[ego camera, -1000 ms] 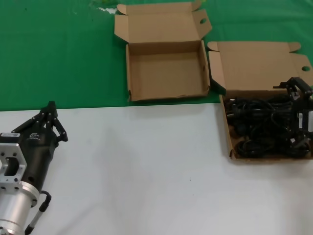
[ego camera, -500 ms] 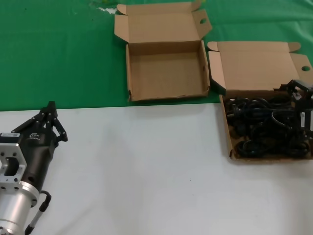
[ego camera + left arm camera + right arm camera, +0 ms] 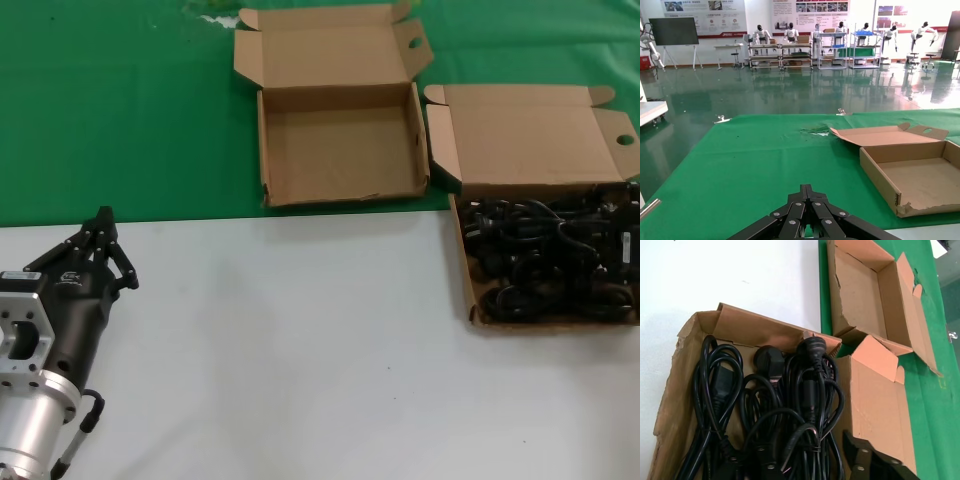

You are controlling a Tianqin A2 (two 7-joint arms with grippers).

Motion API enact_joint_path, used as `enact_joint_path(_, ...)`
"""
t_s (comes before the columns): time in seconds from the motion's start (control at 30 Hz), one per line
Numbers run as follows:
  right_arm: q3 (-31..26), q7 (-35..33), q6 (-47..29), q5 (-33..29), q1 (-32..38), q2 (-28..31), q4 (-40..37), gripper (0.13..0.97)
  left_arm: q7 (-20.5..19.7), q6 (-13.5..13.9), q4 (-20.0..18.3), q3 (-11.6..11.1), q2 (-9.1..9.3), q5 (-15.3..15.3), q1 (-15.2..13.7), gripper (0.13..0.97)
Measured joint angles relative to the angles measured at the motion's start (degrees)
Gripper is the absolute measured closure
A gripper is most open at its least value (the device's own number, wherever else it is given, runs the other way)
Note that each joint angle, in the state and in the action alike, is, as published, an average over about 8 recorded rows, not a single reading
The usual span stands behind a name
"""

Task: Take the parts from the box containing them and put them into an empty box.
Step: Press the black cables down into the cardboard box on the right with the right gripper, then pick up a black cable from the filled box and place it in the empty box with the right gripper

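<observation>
Left gripper (image 3: pixel 103 225): resting over the white part of the tabletop (image 3: pixel 300 350) at the near left corner, pointing toward the far edge; its jaws are closing to a point, the black fingers (image 3: pixel 807 200) meeting at the tips and holding nothing.

Box of cables (image 3: pixel 475 290): sitting at the right edge of the tabletop, its tray lying on the white surface and its open lid (image 3: pixel 530 135) reaching back over the green mat (image 3: pixel 120 110). A tangle of black power cables (image 3: pixel 545 265) is filling the tray; several plugs (image 3: pixel 807 347) are showing in the right wrist view, and the near cardboard wall is looking torn.

Right gripper (image 3: pixel 865 457): hanging over the far right part of the cable box, barely showing at the right edge of the head view. Only its black fingers are entering the right wrist view, so how wide the jaws are standing cannot be told, nor whether they are gripping anything.

Empty box (image 3: pixel 345 190): lying on the green mat beyond the white surface, just beside the cable box toward the left, lid (image 3: pixel 320 55) folding back toward the far edge, front edge slightly ragged.
</observation>
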Motion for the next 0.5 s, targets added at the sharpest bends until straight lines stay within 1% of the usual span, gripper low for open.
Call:
enact_joint_path(0.1,0.0,0.1,0.0,-0.1,-0.1,0.1,0.2,0.627,0.0,0.0,0.0,0.0,0.00,0.0,0.0,0.958)
enact_joint_path(0.13,0.0,0.2,0.0,-0.1,-0.2,0.2,0.3,0.627,0.0,0.0,0.0,0.0,0.00,0.0,0.0,0.958)
enact_joint_path(0.4,0.2,0.0,0.0,-0.1,-0.6,0.6,0.6,0.805,0.0,0.0,0.0,0.0,0.00,0.0,0.0,0.958)
enact_joint_path(0.5,0.3,0.2,0.0,-0.1,-1.0,0.8,1.1,0.805,0.0,0.0,0.0,0.0,0.00,0.0,0.0,0.958)
